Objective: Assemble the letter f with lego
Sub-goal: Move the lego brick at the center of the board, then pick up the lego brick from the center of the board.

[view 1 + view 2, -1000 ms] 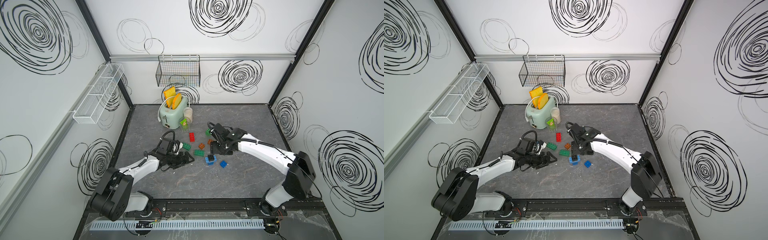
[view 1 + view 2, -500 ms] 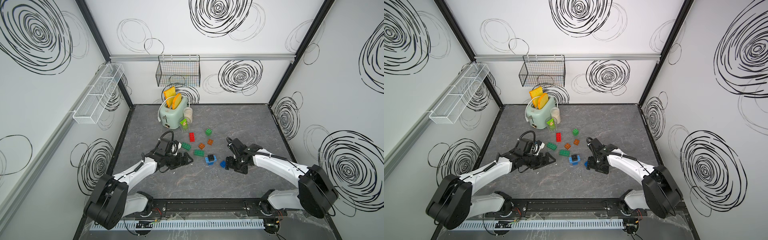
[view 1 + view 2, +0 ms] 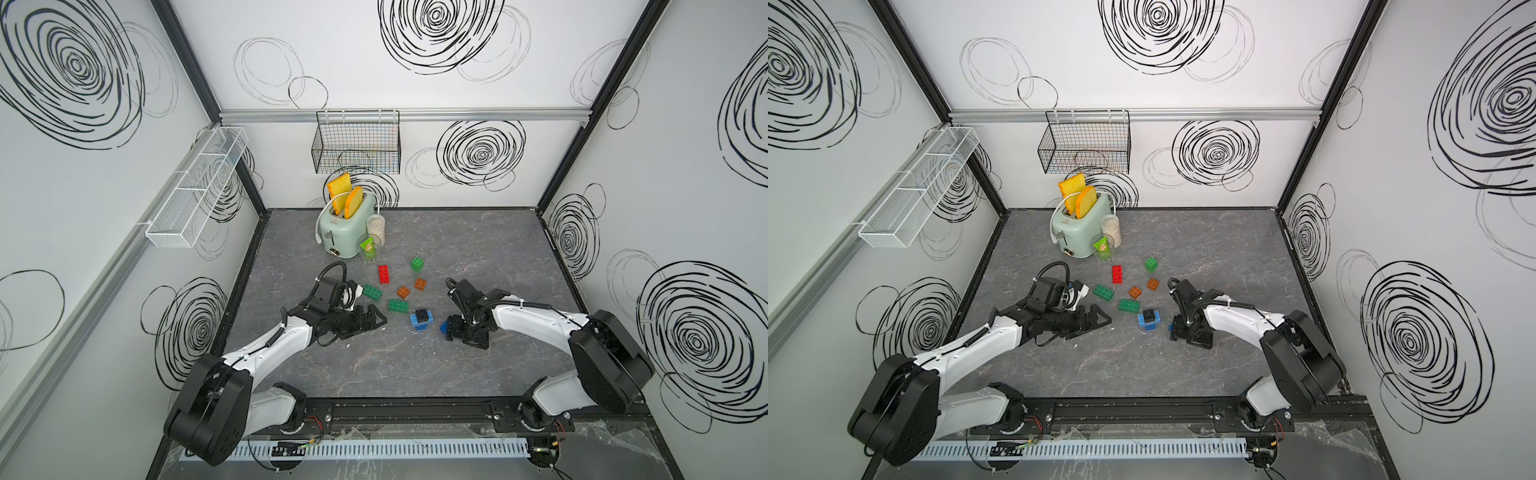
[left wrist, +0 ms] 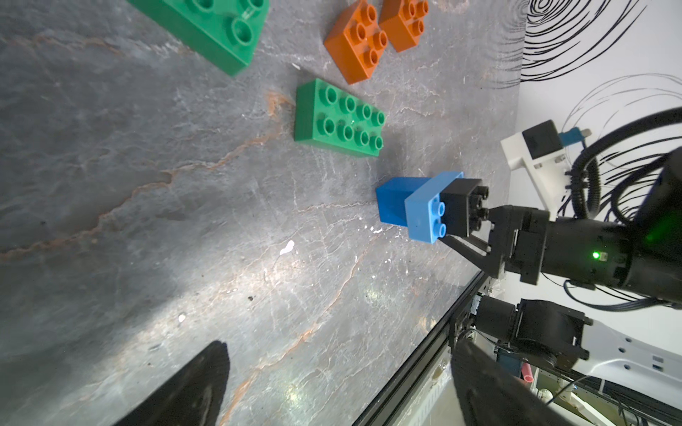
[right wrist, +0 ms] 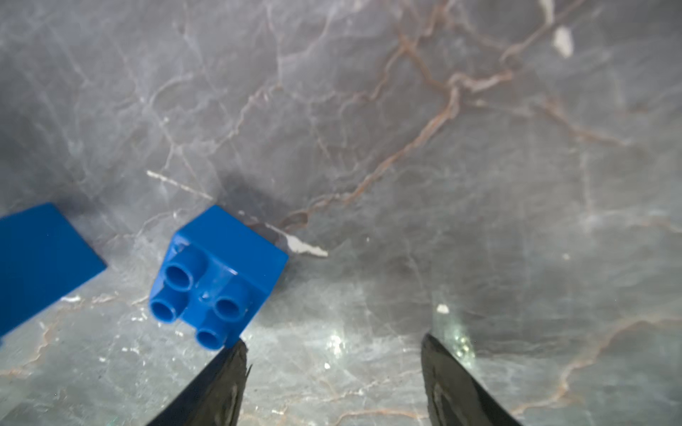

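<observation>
Lego stack (image 3: 422,321), black on light blue on dark blue, stands mid-table (image 3: 478,249), with other loose bricks (image 3: 398,305) beyond it. A separate dark blue brick (image 5: 217,276) sits near the stack, just outside one fingertip of the right gripper (image 5: 332,350), whose jaws are spread with nothing between them. The left gripper (image 4: 343,387) is likewise spread and empty. Closing now would likely miss. A sideways correction could shove the brick into the stack and topple it.
</observation>
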